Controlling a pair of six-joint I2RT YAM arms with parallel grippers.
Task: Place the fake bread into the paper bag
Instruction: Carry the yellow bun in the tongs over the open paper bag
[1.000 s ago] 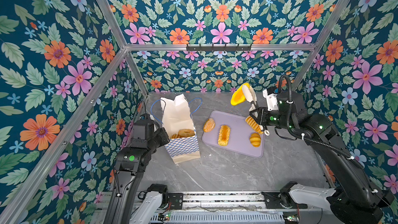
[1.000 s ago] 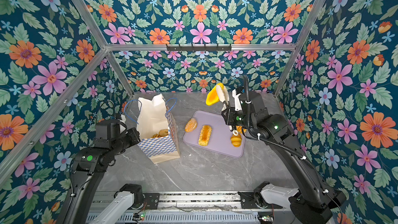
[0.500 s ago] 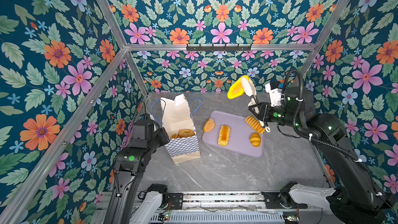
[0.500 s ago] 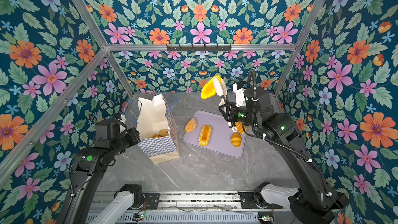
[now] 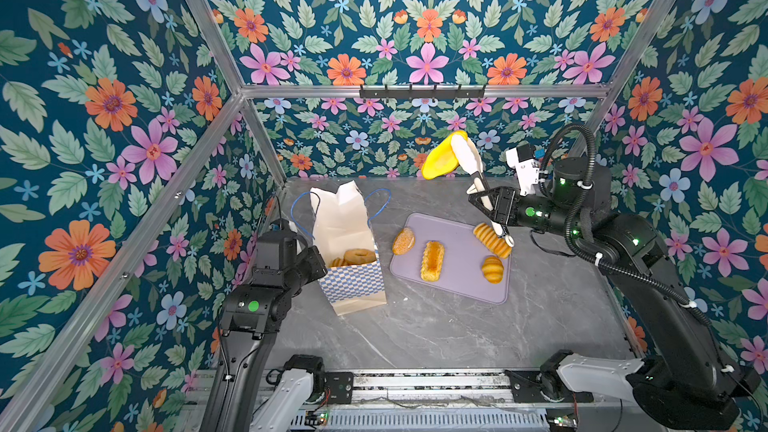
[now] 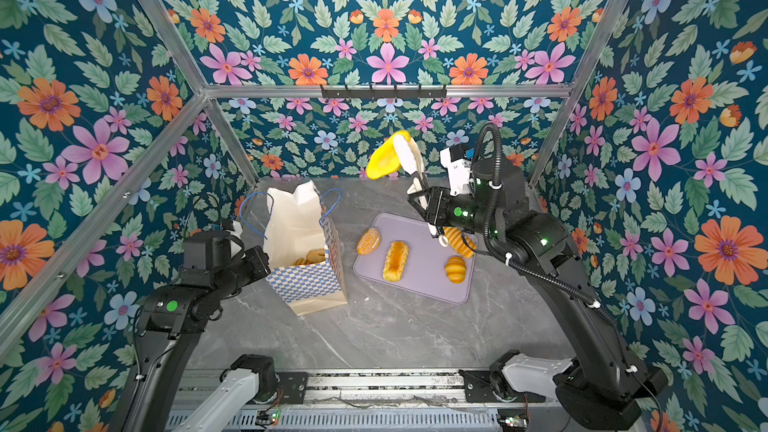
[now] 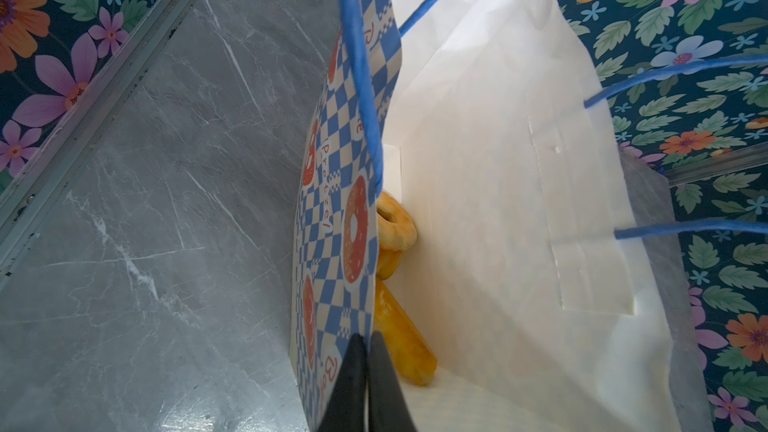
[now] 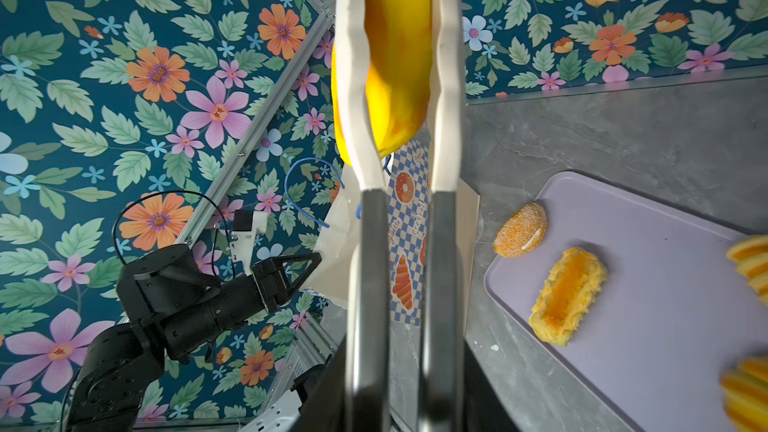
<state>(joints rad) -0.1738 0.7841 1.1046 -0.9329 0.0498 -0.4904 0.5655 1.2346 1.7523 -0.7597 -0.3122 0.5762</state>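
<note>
- Over the last second the right hand [image 5: 487, 202] has risen and swung left, away from the far right corner of the flat lilac rectangular tray [image 5: 453, 286]. It carries the white-tipped metal tongs [image 5: 466, 153] with it.
- The smooth yellow long toy loaf [image 5: 438, 157] caught in the tongs has gone up and left too. It now hangs high over the far side of the grey marble tabletop [image 5: 415, 334], between the tray and the bag but not yet above the bag.
- Nothing else has shifted in that time: the bag, the left hand and the breads on the tray lie as they did.
- This looks like the carrying leg of one more transfer. The loaf is clear of the tray, and what remains is to bring it over the bag mouth and let it drop.
- The right hand is closed partway on the tongs' two metal handles. That squeezes the white paddles against both sides of the loaf, as the right wrist view shows [image 8: 395, 56].
- The left hand [image 7: 368, 380] has its black fingers pressed together on the rim of the tall cream paper bag with blue-and-white checks [image 5: 353, 282]. It holds the left side of the mouth open.
- Already in the bag are a golden bagel ring [image 7: 395, 218] and an orange-yellow stick loaf [image 7: 403, 338].
- Still waiting are a sugared oval bun [image 5: 403, 241] at the tray's left edge, a frilled oblong loaf [image 5: 432, 260], a ridged long loaf [image 5: 492, 240] and a small ridged roll [image 5: 492, 269].
</note>
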